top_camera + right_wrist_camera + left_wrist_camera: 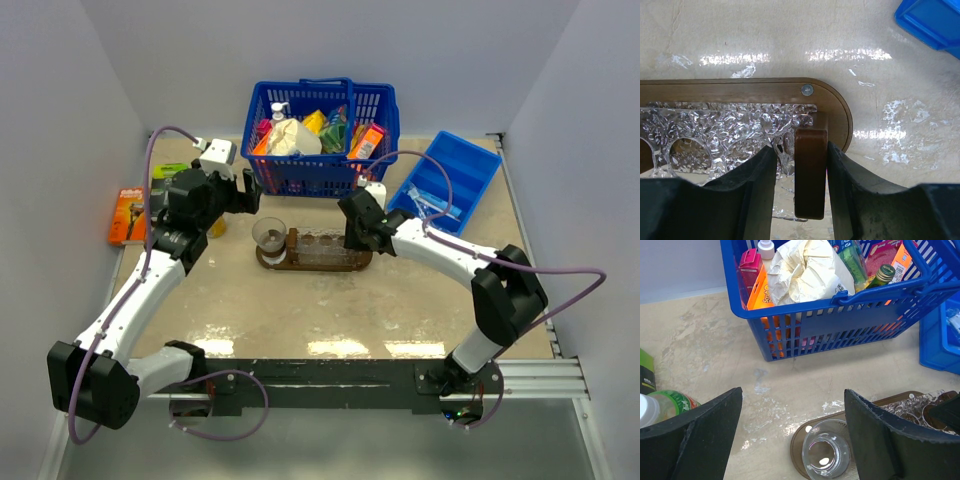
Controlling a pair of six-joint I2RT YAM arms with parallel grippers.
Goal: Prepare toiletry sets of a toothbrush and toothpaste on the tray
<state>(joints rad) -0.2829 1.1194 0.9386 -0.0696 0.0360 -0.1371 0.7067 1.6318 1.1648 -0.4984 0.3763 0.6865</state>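
The tray (300, 268) sits in the middle of the table, a dark brown oval lying crosswise in front of the blue basket (320, 175). A clear glass cup (268, 235) stands upright on one end of it, and a clear, dimpled rack (325, 250) with round holes covers most of the rest.

The right gripper (358, 235) is down at the other end. Seen from its wrist, the right gripper (810, 150) straddles a short brown post (810, 175) that rises near the rounded end of the tray (835, 105). The finger on the rounded-end side lies against the post. The finger over the rack (730, 125) shows a sliver of gap, so I cannot tell whether the jaws really clamp it.

The left gripper (245, 195) hangs between the basket and the cup end of the tray. From its wrist, the left gripper (792, 392) has its jaws spread wide and empty, with the cup (826, 452) and the tray rim (797, 440) below and between the fingers and the basket (840, 325) beyond. A green bottle (670, 402) lies beside one finger.

A blue bin (470, 170) lies to the right of the basket, holding pale slim packets (435, 205) too small to identify.
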